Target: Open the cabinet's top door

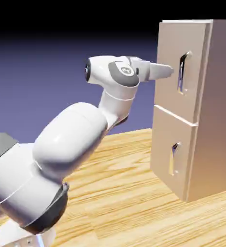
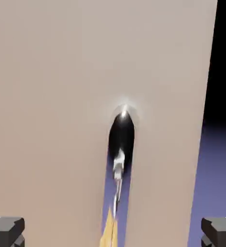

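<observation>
Nearest to me in the exterior view, my white Franka arm [image 1: 66, 144] rises from the lower left over the light wooden table [image 1: 129, 193] and bends toward the right. At its end the two-finger gripper [image 1: 169, 70] points level at the tall beige-tan box cabinet [image 1: 216, 106], its tip just short of the front face, beside the upper handle and not touching it as far as I can tell. In the hand view the two grey fingertips [image 2: 6, 230] sit at the far bottom corners, spread wide with nothing between them.

Past the gripper, the taller upper beige panel, the top door [image 1: 175, 62], lies flush with the cabinet front, shut. Its long vertical silver bar handle [image 1: 183, 72] shows in the hand view as a dark, shiny bar in the middle of the panel. Below it sits the shorter lower door [image 1: 170, 149] with its smaller handle [image 1: 175, 158].
</observation>
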Tool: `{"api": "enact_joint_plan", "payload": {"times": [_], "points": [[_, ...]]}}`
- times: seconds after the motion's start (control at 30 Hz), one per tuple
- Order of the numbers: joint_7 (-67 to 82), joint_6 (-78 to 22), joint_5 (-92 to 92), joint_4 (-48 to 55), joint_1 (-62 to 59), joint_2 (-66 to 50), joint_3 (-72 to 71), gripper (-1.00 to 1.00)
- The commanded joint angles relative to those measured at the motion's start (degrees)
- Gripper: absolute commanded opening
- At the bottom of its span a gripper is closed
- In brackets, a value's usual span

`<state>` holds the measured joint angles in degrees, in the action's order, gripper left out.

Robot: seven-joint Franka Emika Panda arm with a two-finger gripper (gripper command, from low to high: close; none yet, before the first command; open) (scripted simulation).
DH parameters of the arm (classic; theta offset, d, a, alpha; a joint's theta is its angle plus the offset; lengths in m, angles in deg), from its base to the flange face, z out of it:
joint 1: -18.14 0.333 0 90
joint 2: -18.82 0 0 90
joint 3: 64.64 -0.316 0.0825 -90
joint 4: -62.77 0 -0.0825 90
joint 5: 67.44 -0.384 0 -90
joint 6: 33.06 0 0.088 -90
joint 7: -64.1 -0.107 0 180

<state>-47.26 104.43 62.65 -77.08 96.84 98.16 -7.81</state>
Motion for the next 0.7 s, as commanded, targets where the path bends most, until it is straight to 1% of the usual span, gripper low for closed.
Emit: {"api": "enact_joint_plan", "payload": {"times": [0.0,0.13,0.27,0.3,0.33,0.37,0.67], "points": [[-1.32,-0.70,2.49,0.41,1.50,0.90,1.09,0.00],[-5.06,-2.68,9.55,1.55,5.73,3.43,4.17,0.00],[-4.77,-1.66,12.52,9.84,13.24,1.79,7.79,0.00],[-4.77,-1.65,12.55,9.93,13.31,1.77,7.83,0.00],[-4.77,-1.65,12.55,9.93,13.31,1.77,7.83,-1.00],[-4.77,-1.65,12.55,9.93,13.31,1.77,7.83,-1.00],[-14.89,-24.06,11.82,-2.45,8.70,-2.84,0.14,-1.00]]}}
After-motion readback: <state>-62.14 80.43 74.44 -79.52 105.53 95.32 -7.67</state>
